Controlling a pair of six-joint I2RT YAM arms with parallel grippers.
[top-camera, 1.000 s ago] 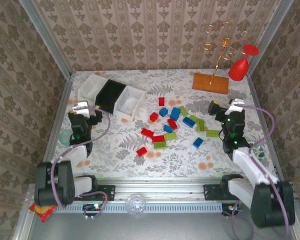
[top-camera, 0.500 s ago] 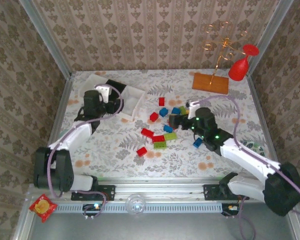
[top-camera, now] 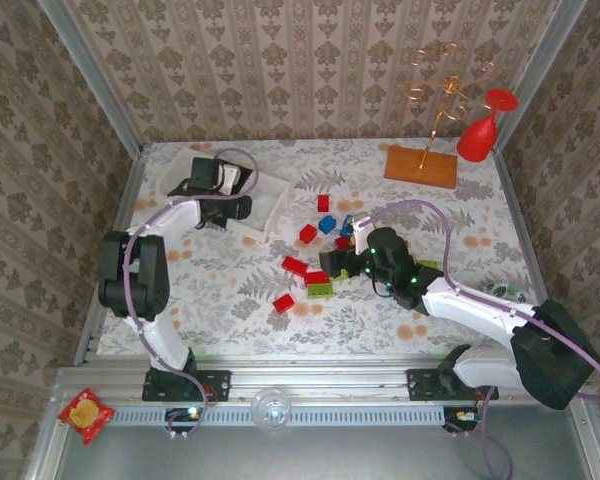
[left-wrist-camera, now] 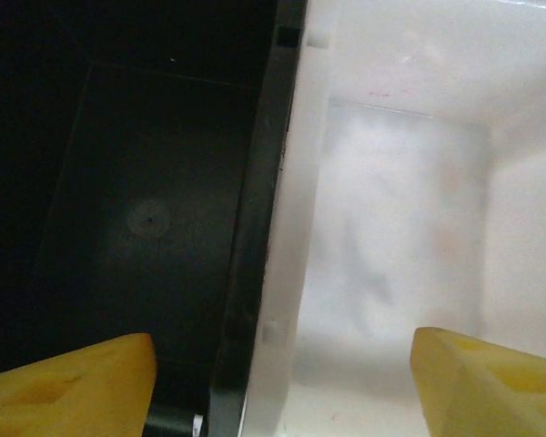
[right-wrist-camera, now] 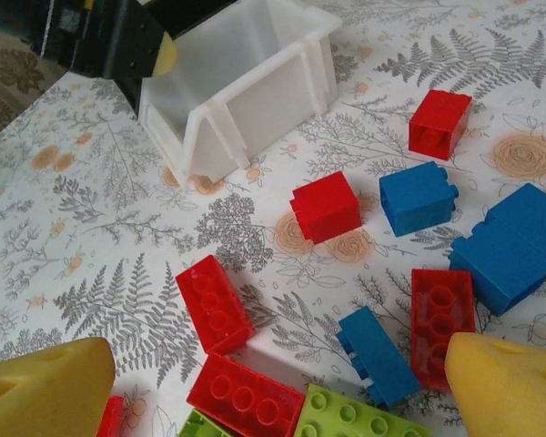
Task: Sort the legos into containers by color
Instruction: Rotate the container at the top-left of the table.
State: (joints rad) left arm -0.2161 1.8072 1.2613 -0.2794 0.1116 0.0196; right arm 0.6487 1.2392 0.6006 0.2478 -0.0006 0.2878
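Red, blue and lime green legos lie loose mid-table, among them a red brick [right-wrist-camera: 214, 300], a blue brick [right-wrist-camera: 378, 355] and a green plate [right-wrist-camera: 364, 423]. My right gripper [right-wrist-camera: 278, 391] hangs open just above them, nothing between its yellow fingertips [right-wrist-camera: 45, 391]; from above it [top-camera: 342, 258] covers part of the pile. The containers sit at the back left: a white bin [top-camera: 185, 170], a black bin [left-wrist-camera: 146, 218] and a white bin [top-camera: 268, 200]. My left gripper [left-wrist-camera: 278, 387] is open, its jaws straddling the shared walls of the black bin and the white bin [left-wrist-camera: 400, 218]. Both bins look empty.
A red wine glass [top-camera: 480, 130] hangs on a wire stand with a wooden base [top-camera: 420, 165] at the back right. Patterned walls close in the table on three sides. A red lego [top-camera: 283, 302] lies apart toward the front.
Both arms have swung in from the sides of the table: the left one up to the bins, the right one left over the lego pile. The left jaws have narrowed.
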